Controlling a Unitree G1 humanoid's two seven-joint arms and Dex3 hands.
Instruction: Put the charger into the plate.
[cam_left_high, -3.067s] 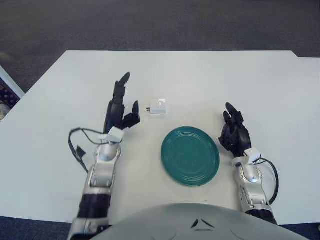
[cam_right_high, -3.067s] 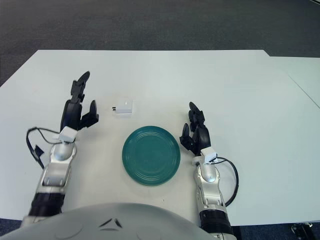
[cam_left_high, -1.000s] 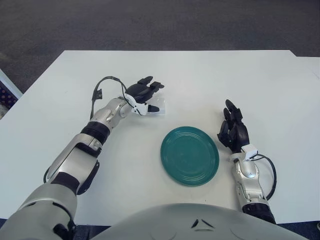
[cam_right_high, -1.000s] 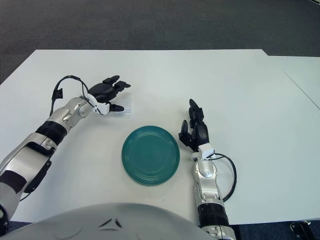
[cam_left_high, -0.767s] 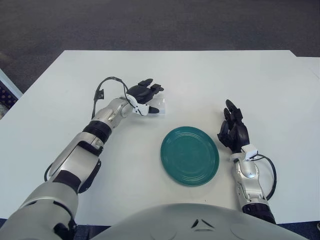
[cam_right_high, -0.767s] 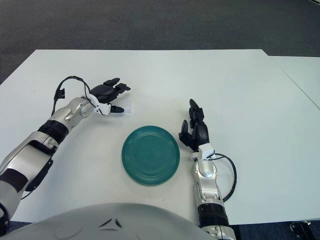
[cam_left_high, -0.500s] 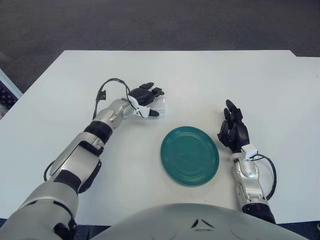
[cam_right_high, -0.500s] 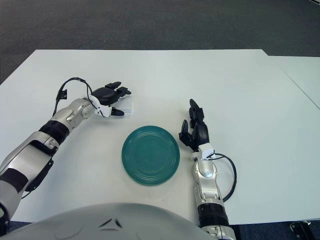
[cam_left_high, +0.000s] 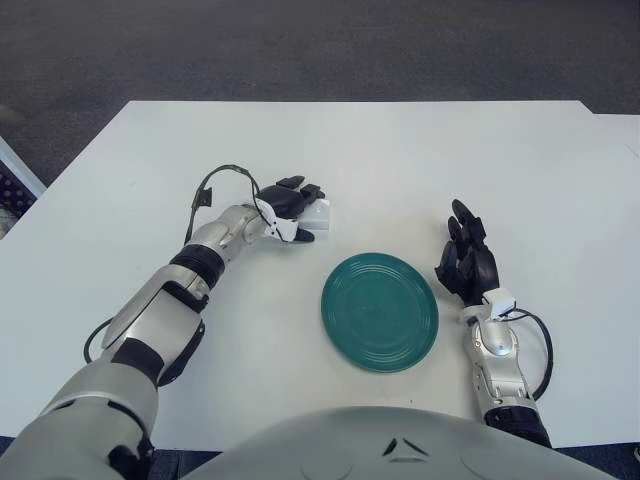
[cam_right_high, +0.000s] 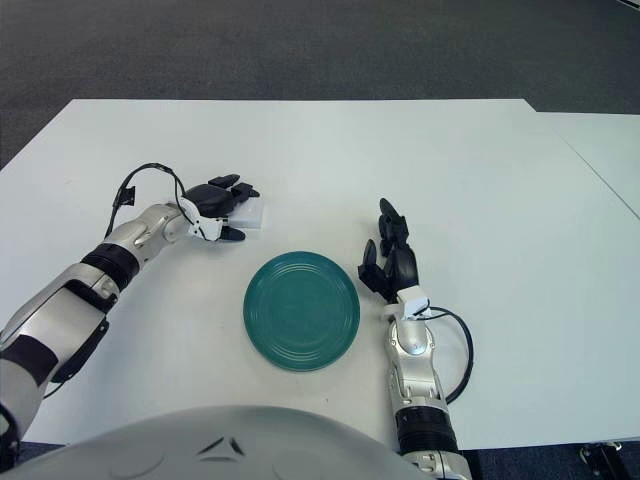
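The white charger (cam_left_high: 317, 212) lies on the white table, up and left of the green plate (cam_left_high: 380, 312). My left hand (cam_left_high: 295, 208) reaches across from the left and is on the charger: its fingers (cam_left_high: 297, 187) curl over the top and the thumb (cam_left_high: 302, 236) stands open by the near side, hiding the charger's left part. Charger and hand also show in the right eye view (cam_right_high: 253, 214). The plate holds nothing. My right hand (cam_left_high: 467, 263) rests on the table just right of the plate, fingers relaxed and holding nothing.
The white table (cam_left_high: 420, 160) stretches far behind and to both sides. A black cable (cam_left_high: 207, 190) loops at my left wrist. A second table's corner (cam_right_high: 612, 150) shows at the far right. Dark carpet lies beyond the far edge.
My left hand swung from beside the charger to over it, then settled lower with its fingers and thumb still open. The right hand and the plate have not moved.
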